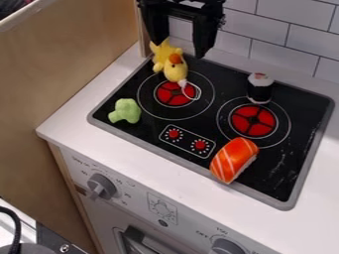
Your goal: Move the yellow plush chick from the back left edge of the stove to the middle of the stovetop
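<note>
The black gripper (180, 45) hangs at the top of the view, its two fingers spread apart with nothing held between them. Just below and a little left of it lies a yellow plush toy (175, 71) with an orange part and a thin looped cord, at the back left of the black stovetop (218, 84). A green broccoli-shaped toy (125, 111) sits near the stovetop's left corner. At the back right stands a black and white sushi roll toy (260, 88). An orange striped sushi toy (234, 159) rests at the stovetop's front edge.
A white counter (119, 147) surrounds the stovetop. Behind it rises a white tiled wall (285, 34), and a wooden panel (66, 54) stands along the left. Below the counter's front edge is an oven front with grey knobs (101, 185).
</note>
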### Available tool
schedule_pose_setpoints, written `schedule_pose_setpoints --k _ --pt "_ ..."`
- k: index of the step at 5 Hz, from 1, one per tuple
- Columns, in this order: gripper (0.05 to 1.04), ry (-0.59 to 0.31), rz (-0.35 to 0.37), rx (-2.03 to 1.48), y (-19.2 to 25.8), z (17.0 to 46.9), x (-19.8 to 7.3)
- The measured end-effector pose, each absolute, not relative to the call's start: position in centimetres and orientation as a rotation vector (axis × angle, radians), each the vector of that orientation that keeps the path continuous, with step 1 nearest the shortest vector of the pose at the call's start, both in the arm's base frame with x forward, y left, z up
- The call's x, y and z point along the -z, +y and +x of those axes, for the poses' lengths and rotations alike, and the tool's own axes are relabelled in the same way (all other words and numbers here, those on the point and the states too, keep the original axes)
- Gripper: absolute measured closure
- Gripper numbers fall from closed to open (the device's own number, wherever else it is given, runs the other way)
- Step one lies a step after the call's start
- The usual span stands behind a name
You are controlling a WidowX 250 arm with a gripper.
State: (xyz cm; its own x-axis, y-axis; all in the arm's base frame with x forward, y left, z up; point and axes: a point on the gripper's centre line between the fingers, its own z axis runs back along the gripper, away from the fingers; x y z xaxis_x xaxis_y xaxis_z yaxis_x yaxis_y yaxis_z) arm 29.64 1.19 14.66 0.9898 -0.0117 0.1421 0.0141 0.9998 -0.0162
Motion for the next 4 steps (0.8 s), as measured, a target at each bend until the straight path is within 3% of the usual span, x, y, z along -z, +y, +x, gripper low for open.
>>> schedule_pose_setpoints --k 2,4 --pt "0.084 -0.089 -0.009 -0.023 1.4 29.6 -12.9" --pt "0.084 -0.240 0.080 -0.166 3.0 32.5 -12.0"
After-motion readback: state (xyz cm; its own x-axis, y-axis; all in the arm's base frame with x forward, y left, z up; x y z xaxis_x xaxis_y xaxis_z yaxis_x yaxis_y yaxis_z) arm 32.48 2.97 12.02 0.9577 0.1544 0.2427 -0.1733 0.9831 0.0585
